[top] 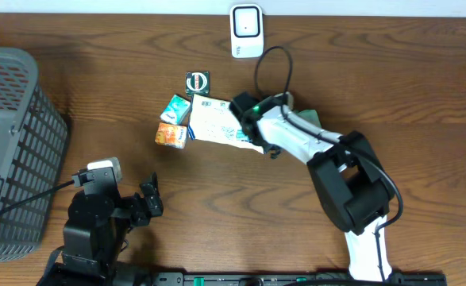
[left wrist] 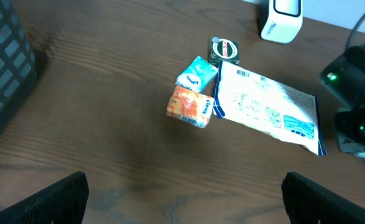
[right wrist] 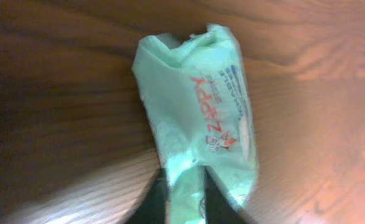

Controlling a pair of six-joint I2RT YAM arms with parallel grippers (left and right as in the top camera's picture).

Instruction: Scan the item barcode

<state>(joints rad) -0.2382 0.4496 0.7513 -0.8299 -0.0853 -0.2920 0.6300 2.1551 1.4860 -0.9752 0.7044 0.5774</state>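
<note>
Wood counter point(top: 98, 103); grey basket point(top: 10, 151) far left. Left tool point(top: 147, 202) idle at lower left, jaws wide. Right tool point(right wrist: 183, 182) narrow, apparently pinching green packet point(right wrist: 194, 106) lying flat mid-frame, presumably setting it down; scanner point(top: 247, 30), top centre.

One grey mesh basket point(top: 10, 143), one white scanner point(top: 247, 30), and five packaged items: one large white pouch point(top: 217, 123), one teal packet point(top: 176, 109), one orange packet point(top: 171, 135), one dark square packet point(top: 198, 82) and one pale green bag point(right wrist: 194, 106) (barely visible from overhead).
</note>
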